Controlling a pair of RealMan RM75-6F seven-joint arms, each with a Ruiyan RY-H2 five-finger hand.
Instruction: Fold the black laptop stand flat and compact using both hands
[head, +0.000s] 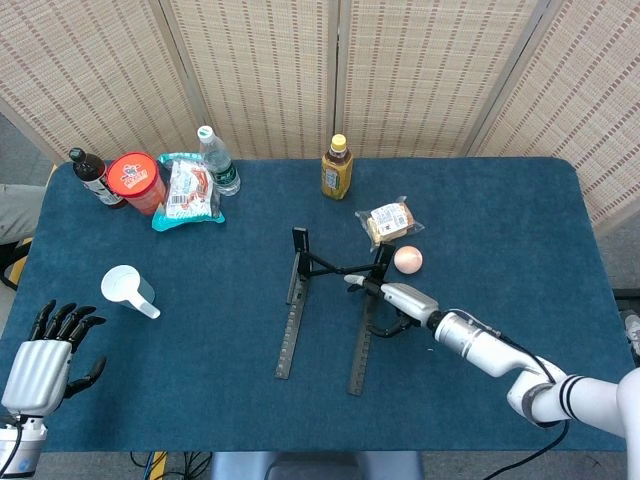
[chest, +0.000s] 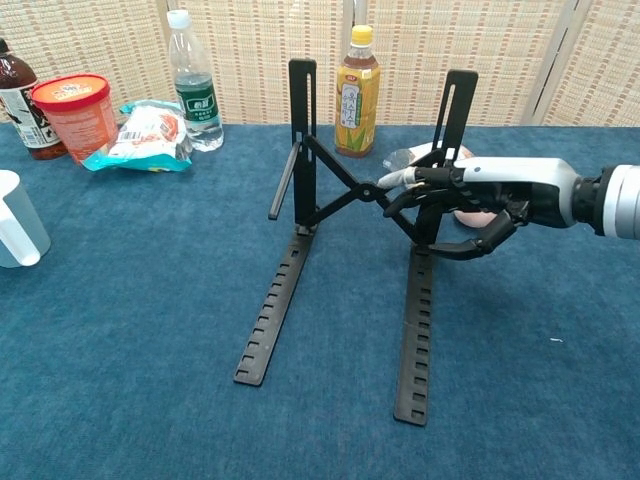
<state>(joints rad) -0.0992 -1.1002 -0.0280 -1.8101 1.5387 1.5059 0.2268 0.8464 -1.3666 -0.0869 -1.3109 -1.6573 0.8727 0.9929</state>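
The black laptop stand (head: 291, 325) stands unfolded at the middle of the blue table, with two slotted rails, two uprights and a crossed brace. In the chest view its left upright (chest: 303, 130) is free. My right hand (head: 397, 299) reaches in from the right; its fingers (chest: 432, 188) reach, still open, across the stand's right upright just above the rail, and the thumb hooks underneath. My left hand (head: 40, 362) hovers at the table's near left corner, far from the stand, with fingers spread and nothing in it. The chest view does not show it.
A pink ball (head: 407, 259) and a wrapped bun (head: 390, 222) lie just behind the right hand. A tea bottle (head: 337, 167) stands behind the stand. Far left are a water bottle (head: 216, 160), a snack bag (head: 187, 190), a red tub (head: 136, 182), a dark bottle (head: 92, 177) and a white cup (head: 128, 289).
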